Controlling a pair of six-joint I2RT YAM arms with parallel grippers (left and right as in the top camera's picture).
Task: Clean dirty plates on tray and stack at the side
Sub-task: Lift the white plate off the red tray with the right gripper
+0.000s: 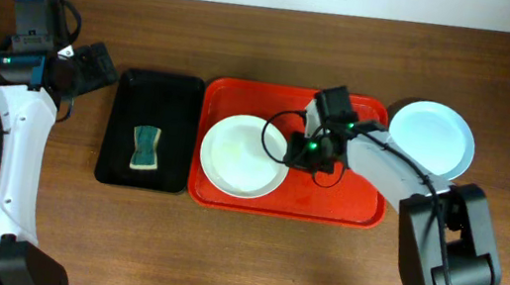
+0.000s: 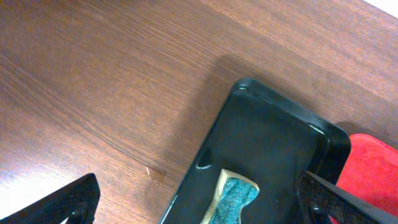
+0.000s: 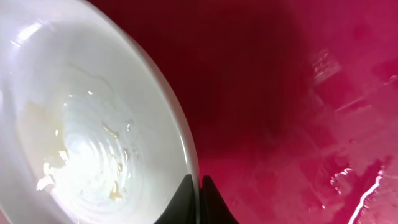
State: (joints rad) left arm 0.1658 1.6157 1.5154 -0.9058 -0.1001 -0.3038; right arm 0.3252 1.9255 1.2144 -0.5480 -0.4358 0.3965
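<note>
1. Overhead view: the red tray (image 1: 357, 202) sits mid-table with 1 pale plate (image 1: 237, 160) on its left half. A light blue plate (image 1: 433, 138) rests on the table (image 1: 238, 260) just off the tray's far right corner. The right gripper (image 1: 296, 151) reaches over the tray to the pale plate's right rim. The left gripper (image 1: 96, 62) hovers at the far left, beside the black tray (image 1: 125, 109) that holds a sponge (image 1: 144, 147).

2. Left wrist view: the fingers (image 2: 74, 199) stand wide apart and hold nothing. The wood table and the black tray's far corner lie below them, with the sponge near the bottom edge. A corner of the red tray shows at the right.

3. Right wrist view: the fingertips (image 3: 183, 202) are pinched together on the pale plate's thin rim, and the red tray floor is to the right. The plate's bowl shows yellowish smears and a wet, glossy sheen.

4. Handling judgement: the plate looks stiff, light and smooth, likely plastic or melamine.
   - Wet glaze would make it slippery.
   - A rim pinch at 1 point lets it swing or slide out, so a deep bite on the rim and a slow, low lift seem wise.
   - The raised lip is the only practical hold, since the bowl is too shallow and wide for the jaws.
</note>
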